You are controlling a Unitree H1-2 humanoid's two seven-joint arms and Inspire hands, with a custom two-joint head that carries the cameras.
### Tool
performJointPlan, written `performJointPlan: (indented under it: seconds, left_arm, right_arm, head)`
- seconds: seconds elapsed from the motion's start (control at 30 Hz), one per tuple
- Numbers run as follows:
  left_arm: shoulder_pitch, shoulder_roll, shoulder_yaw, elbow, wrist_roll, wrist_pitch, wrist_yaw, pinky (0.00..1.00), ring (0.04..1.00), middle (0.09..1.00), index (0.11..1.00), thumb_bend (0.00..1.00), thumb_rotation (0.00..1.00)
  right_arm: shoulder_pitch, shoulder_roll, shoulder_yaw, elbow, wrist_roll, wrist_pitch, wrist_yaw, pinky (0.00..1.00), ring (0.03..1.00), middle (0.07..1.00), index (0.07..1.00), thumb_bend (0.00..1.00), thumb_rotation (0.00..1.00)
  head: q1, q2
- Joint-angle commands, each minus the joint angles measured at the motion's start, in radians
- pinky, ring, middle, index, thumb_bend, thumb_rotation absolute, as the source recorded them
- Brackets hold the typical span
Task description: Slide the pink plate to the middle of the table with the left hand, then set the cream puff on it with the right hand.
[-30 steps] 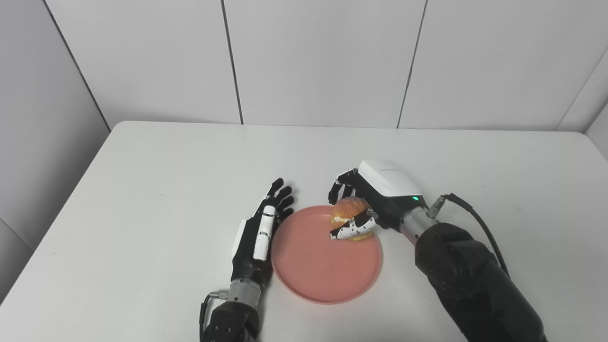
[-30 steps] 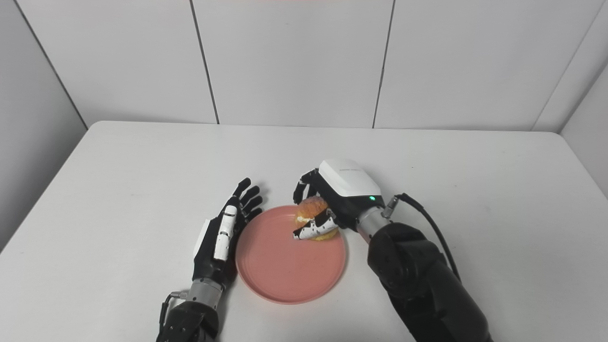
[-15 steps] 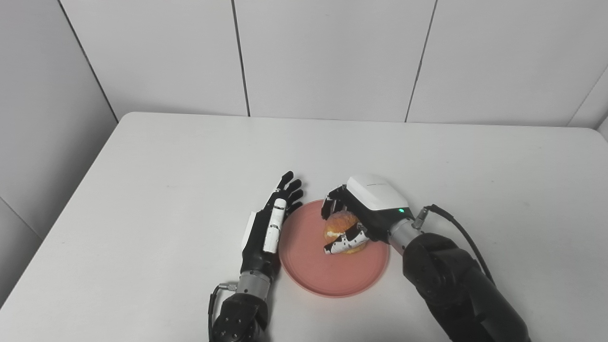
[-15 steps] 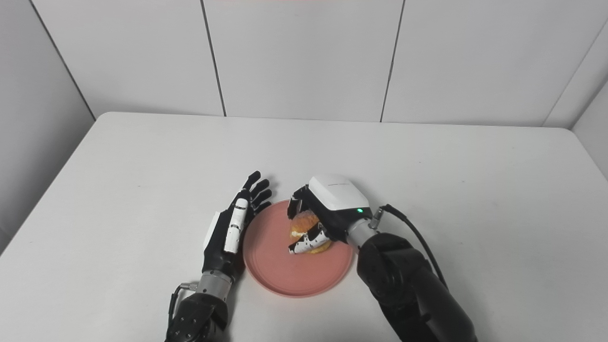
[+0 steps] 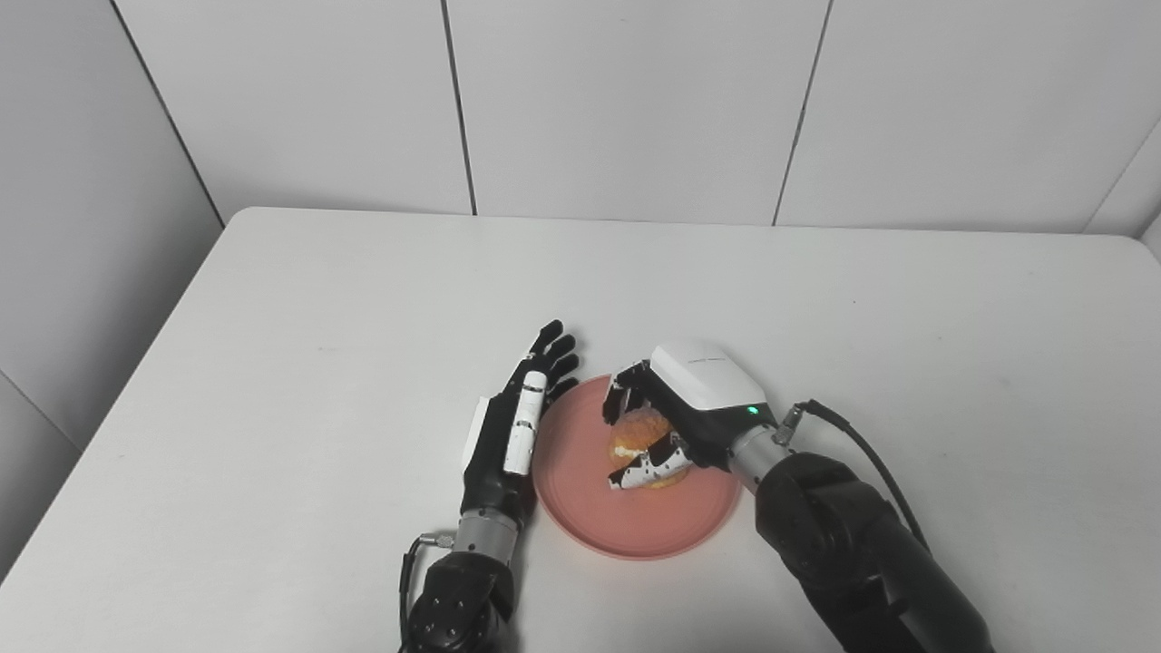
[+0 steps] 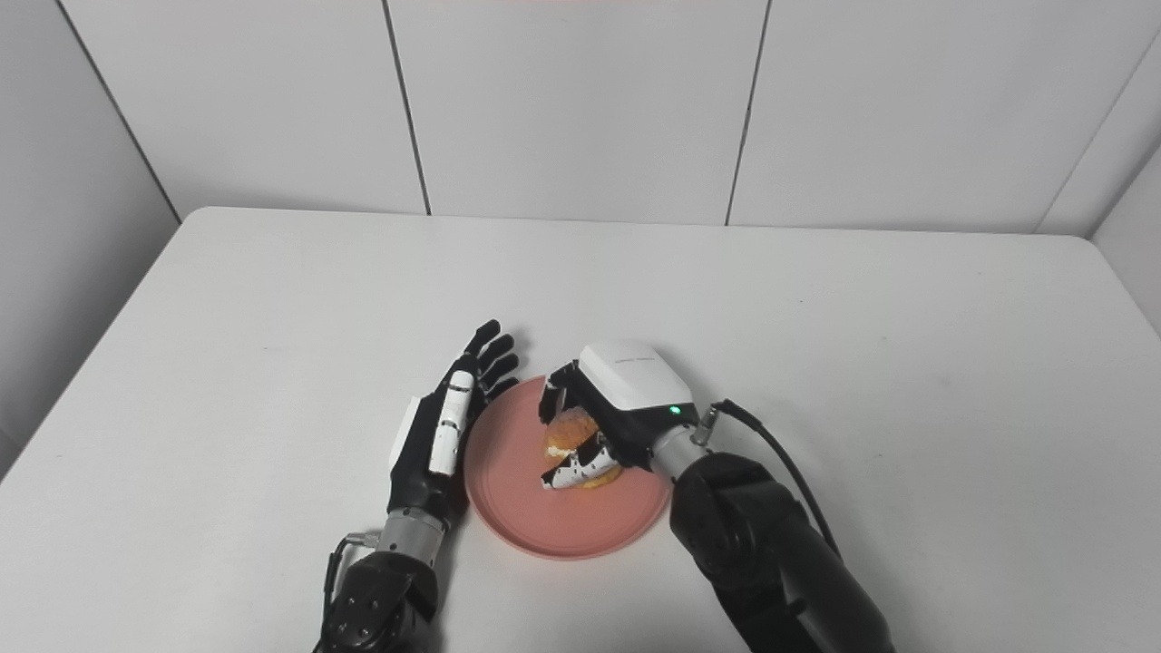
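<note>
A round pink plate (image 5: 590, 521) lies on the white table (image 5: 317, 317) near its front middle. Over the plate's middle, my right hand (image 5: 676, 417) is shut on the golden cream puff (image 5: 639, 433), thumb across its near side and fingers curled over its far side. I cannot tell whether the puff touches the plate. My left hand (image 5: 512, 426) stands open on edge along the plate's left rim, fingers straight and pointing away from me; in the right eye view the same hand (image 6: 444, 435) stands beside the plate (image 6: 517, 508).
Grey wall panels (image 5: 635, 100) close in the table at the back and left. A black cable (image 5: 862, 444) loops from my right wrist over the tabletop.
The camera has shifted, so the whole scene sits differently. My right hand has carried the cream puff from the plate's far right rim inward and lower over its middle. The left hand stays beside the plate.
</note>
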Motion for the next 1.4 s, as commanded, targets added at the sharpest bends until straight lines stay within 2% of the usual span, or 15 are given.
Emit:
performJointPlan:
  seconds: [0.0,0.23,0.43,0.57,0.6,0.67,0.77,0.97,1.17,1.37]
  left_arm:
    - [0.024,-0.016,-0.005,0.030,-0.001,0.031,0.004,0.87,0.908,0.910,0.880,0.39,1.00]
    - [0.021,-0.013,-0.003,0.032,-0.002,0.033,0.003,0.88,0.914,0.910,0.880,0.38,1.00]
    - [0.019,-0.009,-0.005,0.032,-0.003,0.036,-0.001,0.89,0.906,0.909,0.887,0.40,1.00]
    - [0.019,-0.007,-0.006,0.032,0.000,0.041,-0.001,0.90,0.908,0.913,0.892,0.41,1.00]
    - [0.019,-0.006,-0.007,0.032,0.002,0.044,-0.002,0.91,0.913,0.917,0.895,0.41,1.00]
    - [0.020,-0.005,-0.007,0.030,0.001,0.047,-0.002,0.92,0.914,0.917,0.898,0.42,1.00]
    - [0.021,-0.007,-0.006,0.027,-0.002,0.050,-0.001,0.92,0.909,0.913,0.901,0.41,1.00]
    - [0.021,-0.008,-0.005,0.023,-0.006,0.058,-0.002,0.92,0.906,0.914,0.905,0.41,1.00]
    - [0.020,-0.005,-0.006,0.026,-0.004,0.053,-0.003,0.91,0.902,0.911,0.905,0.40,1.00]
    - [0.020,-0.001,-0.004,0.034,-0.006,0.040,-0.005,0.91,0.907,0.913,0.905,0.42,1.00]
  right_arm:
    - [-0.008,0.014,0.008,-0.021,-0.006,-0.039,-0.001,0.25,0.337,0.446,0.493,0.50,0.14]
    - [-0.006,0.001,0.014,-0.066,-0.044,-0.042,-0.004,0.24,0.323,0.428,0.488,0.51,0.15]
    - [-0.006,-0.022,0.017,-0.110,-0.092,-0.057,0.007,0.35,0.428,0.515,0.492,0.52,0.16]
    - [-0.003,-0.036,0.012,-0.133,-0.106,-0.065,0.029,0.38,0.495,0.627,0.496,0.52,0.16]
    - [-0.002,-0.038,0.012,-0.138,-0.109,-0.065,0.036,0.40,0.526,0.667,0.641,0.64,0.28]
    - [0.000,-0.040,0.010,-0.144,-0.115,-0.064,0.047,0.44,0.578,0.723,0.766,0.73,0.37]
    - [0.006,-0.040,0.000,-0.157,-0.116,-0.058,0.061,0.49,0.637,0.780,0.846,0.76,0.44]
    - [0.013,-0.038,-0.021,-0.170,-0.105,-0.061,0.072,0.54,0.690,0.830,0.918,0.82,0.53]
    - [0.023,-0.036,-0.047,-0.189,-0.073,-0.081,0.056,0.57,0.712,0.848,0.938,0.86,0.58]
    - [0.046,-0.023,-0.098,-0.244,-0.003,-0.084,0.040,0.52,0.710,0.885,0.989,0.88,0.67]
  head:
    - [0.000,0.001]
    - [-0.007,0.003]
    - [-0.009,0.006]
    - [-0.009,0.006]
    - [-0.009,0.006]
    - [-0.009,0.006]
    - [-0.009,0.006]
    - [-0.009,0.006]
    - [-0.016,0.009]
    - [-0.020,0.007]
